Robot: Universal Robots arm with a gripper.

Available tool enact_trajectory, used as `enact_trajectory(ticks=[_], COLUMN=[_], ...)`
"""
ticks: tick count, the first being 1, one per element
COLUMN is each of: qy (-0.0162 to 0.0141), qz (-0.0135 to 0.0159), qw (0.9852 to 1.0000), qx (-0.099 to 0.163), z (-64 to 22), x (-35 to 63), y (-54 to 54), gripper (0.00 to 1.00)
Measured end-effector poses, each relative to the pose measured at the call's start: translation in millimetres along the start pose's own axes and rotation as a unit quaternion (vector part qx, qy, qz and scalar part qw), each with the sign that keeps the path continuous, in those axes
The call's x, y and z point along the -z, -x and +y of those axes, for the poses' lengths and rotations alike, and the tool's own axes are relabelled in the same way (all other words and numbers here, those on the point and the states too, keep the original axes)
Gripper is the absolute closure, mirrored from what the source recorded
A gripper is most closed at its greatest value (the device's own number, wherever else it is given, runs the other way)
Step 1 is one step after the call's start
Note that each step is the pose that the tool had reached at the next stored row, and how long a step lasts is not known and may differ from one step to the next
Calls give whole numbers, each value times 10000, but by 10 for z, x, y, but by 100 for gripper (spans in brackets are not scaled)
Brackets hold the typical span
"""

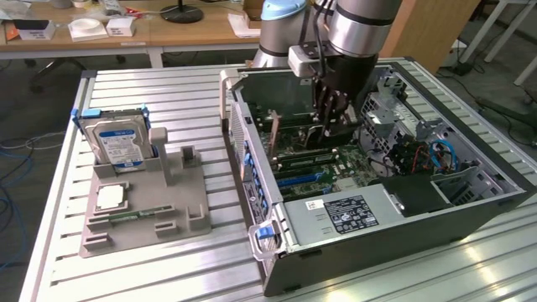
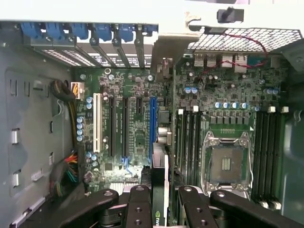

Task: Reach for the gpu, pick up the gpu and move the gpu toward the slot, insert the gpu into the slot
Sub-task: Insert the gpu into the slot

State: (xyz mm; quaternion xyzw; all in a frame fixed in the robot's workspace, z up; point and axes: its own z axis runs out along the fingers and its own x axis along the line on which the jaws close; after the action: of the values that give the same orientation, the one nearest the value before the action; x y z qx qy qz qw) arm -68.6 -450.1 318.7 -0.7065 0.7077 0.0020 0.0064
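One arm (image 1: 361, 25), one gripper (image 1: 329, 129), reaching down into the one open computer case (image 1: 470, 201) at centre right of the exterior view. On the exterior view's left, the slatted table (image 1: 151, 88) carries a single grey fixture (image 1: 168, 207). On the fixture are one blue-labelled hard drive (image 1: 117, 141) standing upright, one processor chip (image 1: 110, 196) lying flat, and one green memory stick (image 1: 126, 216) just below the chip in the frame.

In the wrist view, the motherboard (image 2: 137, 90) shows one blue slot (image 2: 153, 128), one white slot (image 2: 96, 122) and one square processor socket (image 2: 225, 164). Two banks of memory slots (image 2: 188, 137) flank that socket, one on each side.

One gpu (image 2: 159, 175) here, seen edge-on, and the gripper (image 2: 161, 199) is clamped on it, a black finger (image 2: 140, 204) pressed against each face. The card hangs straight out from between the fingertips toward the board. Its thin edge runs parallel to the blue slot and just beside it, between that slot and the nearer memory bank. Whether the card's edge touches the connector, I cannot tell.

In the exterior view the slot (image 1: 300, 178) shows as a blue strip lower left of the gripper.
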Motion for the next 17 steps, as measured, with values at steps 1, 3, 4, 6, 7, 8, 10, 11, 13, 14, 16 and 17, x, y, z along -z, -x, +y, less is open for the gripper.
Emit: enact_trajectory(ticks=[1, 3, 4, 6, 7, 8, 10, 11, 13, 14, 16, 17], qy=[-2, -6, -7, -8, -8, -8, -8, -8, -8, -8, -8, -8], qz=[10, 25, 31, 57, 67, 74, 83, 86, 89, 89, 90, 90], qw=[10000, 10000, 10000, 10000, 10000, 10000, 10000, 10000, 9999, 9999, 9999, 9999], qx=[-3, -29, -35, -42, -45, -48, -49, -49, -49, -49, -49, -49], z=[6, 19, 19, 19, 20, 20, 20, 20, 20, 20, 20, 20], x=[-14, -47, -63, -82, -95, -110, -144, -160, -194, -212, -248, -266], y=[0, -1, -4, -12, -15, -17, -19, -22, -26, -26, -26, -26], gripper=[73, 73, 73, 73, 73, 73, 73, 73, 73, 73, 73, 73])
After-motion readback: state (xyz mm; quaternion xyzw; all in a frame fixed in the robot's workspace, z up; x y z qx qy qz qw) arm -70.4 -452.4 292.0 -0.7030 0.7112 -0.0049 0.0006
